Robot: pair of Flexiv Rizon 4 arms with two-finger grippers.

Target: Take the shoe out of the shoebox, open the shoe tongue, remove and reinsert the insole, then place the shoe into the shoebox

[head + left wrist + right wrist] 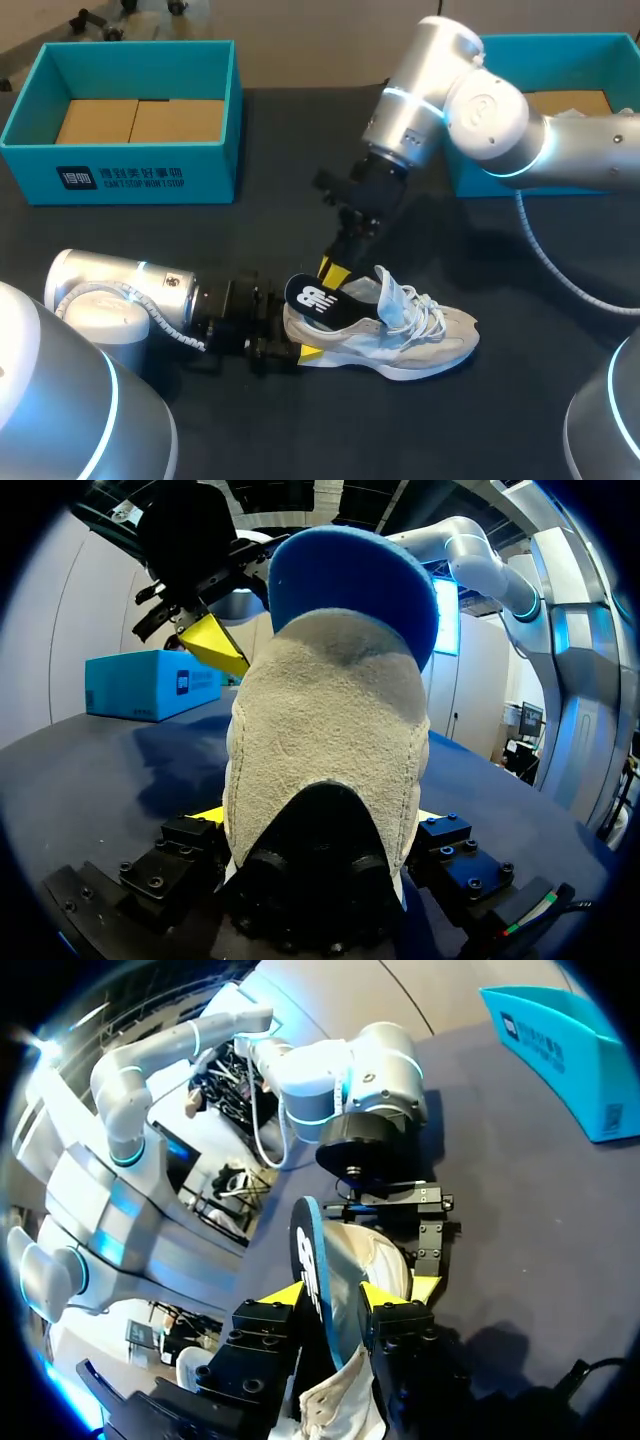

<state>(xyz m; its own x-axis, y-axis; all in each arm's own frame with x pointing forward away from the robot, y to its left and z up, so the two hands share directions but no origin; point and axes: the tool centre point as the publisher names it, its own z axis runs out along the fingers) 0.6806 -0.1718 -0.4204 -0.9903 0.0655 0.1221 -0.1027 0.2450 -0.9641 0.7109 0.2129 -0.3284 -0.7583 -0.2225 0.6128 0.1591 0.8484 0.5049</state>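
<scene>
The shoe (400, 335) lies on its sole on the dark table (300, 440), out of its box, just toward 6 o'clock from the table's middle, heel at 9 o'clock and toe at 3 o'clock. It is a pale grey suede-and-mesh trainer with white laces, its tongue pulled up and forward. The insole (318, 298) stands half out of the heel opening, black on top with a white logo and blue foam at the edge.

I judge the shoe light and soft in the upper, but firm at the heel counter, which makes that the sound place to grip. The insole is thin, floppy foam; it is best pinched near its heel end and will bend if pushed.

The left gripper (290, 345) comes in from 9 o'clock, its fingers closed against both sides of the heel. The right gripper (335, 272) drops in from 1 o'clock with a yellow tip on each side of the raised insole; it is still part open and does not pinch it yet.

One teal shoebox (120, 175) sits at 10 o'clock, another shoebox (470, 180) at 2 o'clock.
</scene>
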